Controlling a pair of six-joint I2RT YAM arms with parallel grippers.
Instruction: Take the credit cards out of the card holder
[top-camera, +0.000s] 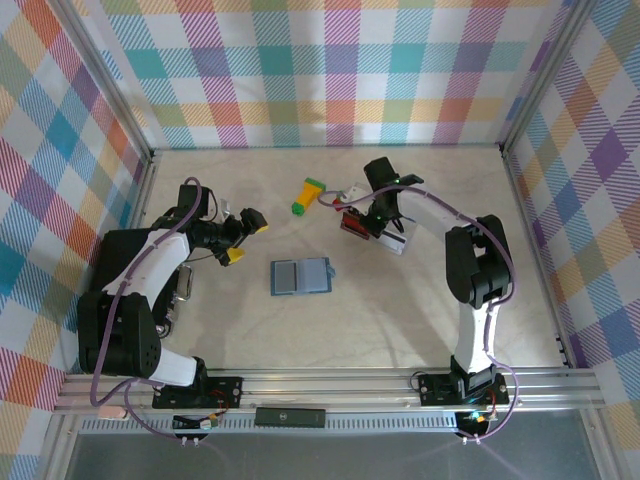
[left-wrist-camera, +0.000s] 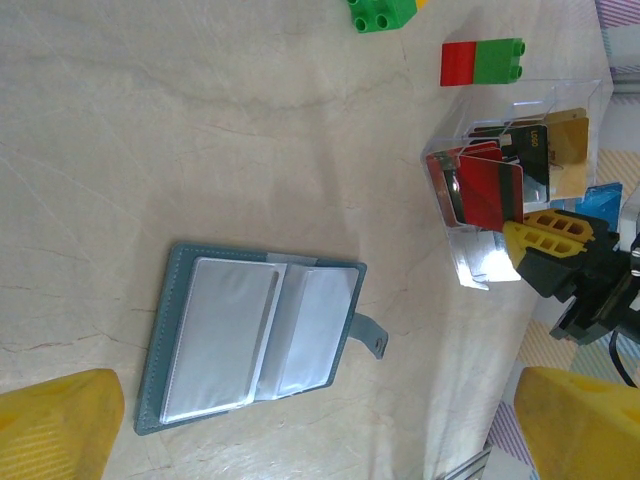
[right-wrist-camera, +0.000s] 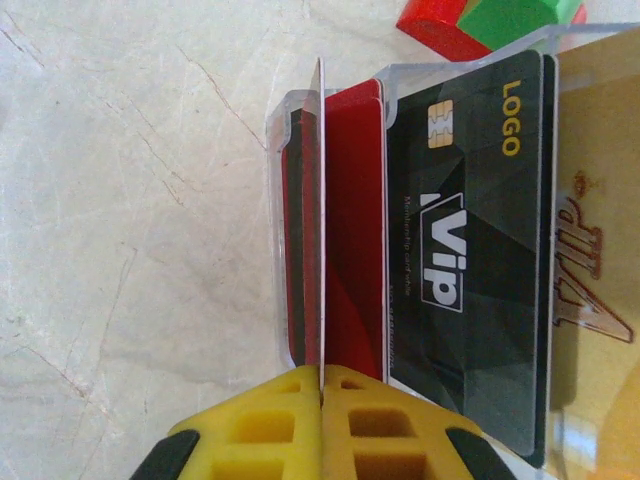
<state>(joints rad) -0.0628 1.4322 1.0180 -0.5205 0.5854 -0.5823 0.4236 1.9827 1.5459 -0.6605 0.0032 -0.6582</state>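
With right gripper (right-wrist-camera: 322, 395) pinched shut on a thin card (right-wrist-camera: 320, 220) edge-on in the clear box (left-wrist-camera: 570, 100) among the credit cards (right-wrist-camera: 470, 230), left gripper (top-camera: 245, 240) spread wide near the open card holder (left-wrist-camera: 250, 345) mid-table, risks tipping that box through a crooked release

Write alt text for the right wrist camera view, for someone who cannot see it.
The right arm's yellow tool pinches a thin red card, seen edge-on, at one end of a clear plastic box. Beside it in the box stand another red card, a black VIP card and a gold VIP card.
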